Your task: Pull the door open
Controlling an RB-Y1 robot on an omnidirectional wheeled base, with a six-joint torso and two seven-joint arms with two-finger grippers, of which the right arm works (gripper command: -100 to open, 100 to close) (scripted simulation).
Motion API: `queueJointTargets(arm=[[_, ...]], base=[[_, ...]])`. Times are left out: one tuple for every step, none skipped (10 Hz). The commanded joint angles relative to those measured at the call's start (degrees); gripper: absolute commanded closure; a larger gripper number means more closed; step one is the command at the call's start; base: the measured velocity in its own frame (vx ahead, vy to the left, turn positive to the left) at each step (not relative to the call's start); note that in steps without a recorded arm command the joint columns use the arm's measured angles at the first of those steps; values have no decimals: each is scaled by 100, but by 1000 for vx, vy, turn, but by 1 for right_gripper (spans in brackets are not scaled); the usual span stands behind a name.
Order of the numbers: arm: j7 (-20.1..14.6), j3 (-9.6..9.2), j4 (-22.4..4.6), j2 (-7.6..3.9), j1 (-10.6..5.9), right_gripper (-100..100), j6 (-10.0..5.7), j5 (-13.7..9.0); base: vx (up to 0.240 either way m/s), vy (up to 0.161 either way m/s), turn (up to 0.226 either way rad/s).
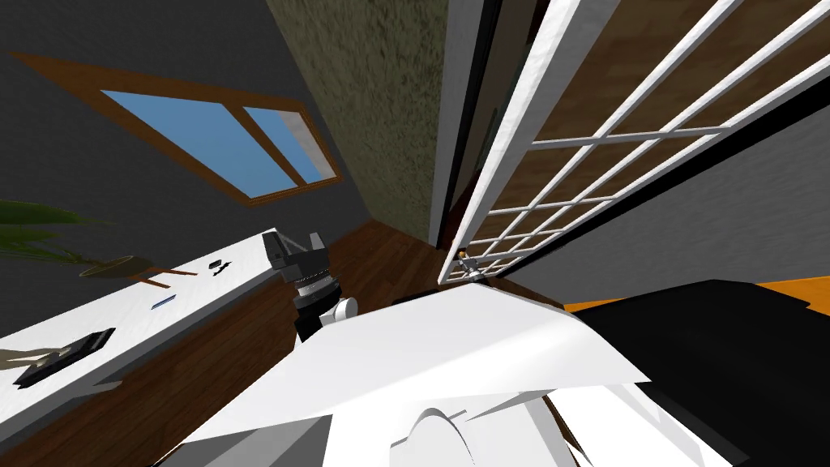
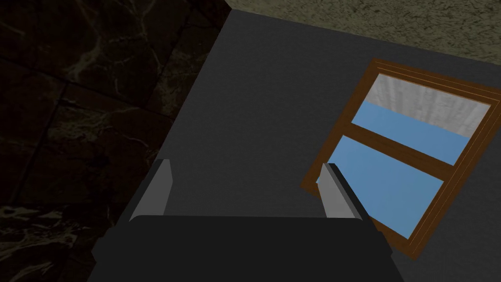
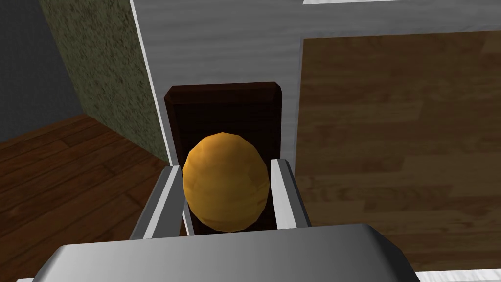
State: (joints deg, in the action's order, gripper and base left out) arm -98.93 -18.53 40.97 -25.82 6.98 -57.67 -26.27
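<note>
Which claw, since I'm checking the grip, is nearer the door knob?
Right. The right claw clamps the orange knob between its fingers on the white door. The left claw stands open, well off to the left near the white counter.

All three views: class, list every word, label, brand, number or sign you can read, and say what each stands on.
None: there is no readable text.
The white door, its orange knob and the dark plate behind it are unmarked.
The small dark items on the white counter are too small to show any writing.
</note>
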Motion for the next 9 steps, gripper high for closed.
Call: queueJointTargets(arm=[[-113,-98,-21,-73,70,100,-144,55],[-180,-150,-29,-124,108,100,-223,84],[-240,-197,-37,-171,143,100,-295,111],[-308,-250,-45,-224,182,100,-377,141],[-251,-217,-22,-195,167,100,-293,121],[-327,-287,-70,-237,225,100,-415,161],[-366,-320,-95,-267,252,100,-493,180],[-389,-339,-109,-284,267,100,-536,191],[-436,-378,-139,-319,300,100,-629,214]], base=[[-219,-63,116],[-215,-67,126],[-217,-30,118],[-222,-46,112],[-100,-25,28],[-111,-44,116],[-174,-72,156],[-181,-50,105],[-199,-31,97]])
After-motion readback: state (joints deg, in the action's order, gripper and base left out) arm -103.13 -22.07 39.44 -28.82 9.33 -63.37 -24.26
